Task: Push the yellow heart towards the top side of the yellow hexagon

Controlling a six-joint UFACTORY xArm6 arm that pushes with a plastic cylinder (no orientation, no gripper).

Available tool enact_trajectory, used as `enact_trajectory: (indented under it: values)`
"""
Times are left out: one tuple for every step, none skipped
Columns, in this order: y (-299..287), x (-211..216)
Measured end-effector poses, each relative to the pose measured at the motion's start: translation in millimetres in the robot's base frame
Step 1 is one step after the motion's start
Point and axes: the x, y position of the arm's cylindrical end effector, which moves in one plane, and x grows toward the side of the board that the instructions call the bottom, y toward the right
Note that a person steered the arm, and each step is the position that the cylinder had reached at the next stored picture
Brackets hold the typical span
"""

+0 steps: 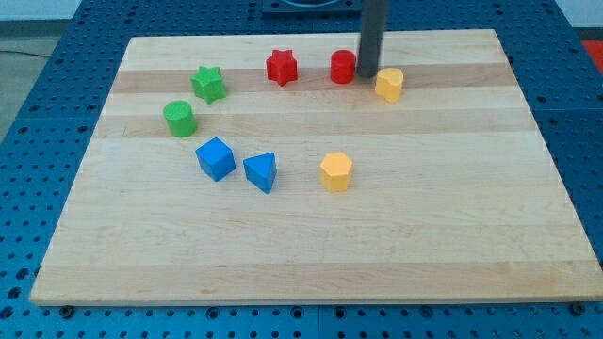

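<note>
The yellow heart (389,84) lies near the view's top, right of centre. The yellow hexagon (335,172) lies lower, near the board's middle, well below and left of the heart. My tip (366,75) rests on the board between the red round block (343,67) and the yellow heart, close to the heart's left side. The dark rod rises from it out of the view's top.
A red star (281,68) lies left of the red round block. A green star (208,84) and a green cylinder (179,119) lie at the upper left. A blue cube (216,158) and a blue triangle (261,172) lie left of the hexagon. The wooden board (424,235) has blue table around it.
</note>
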Motion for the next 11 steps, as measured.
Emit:
enact_trajectory:
  values:
    - [-62,-1]
    - [-54,-5]
    - [8,-14]
    - [57,1]
    - [60,37]
    - [23,71]
    - [23,60]
    - [61,49]
    - [73,99]
    - [35,130]
    - [28,105]
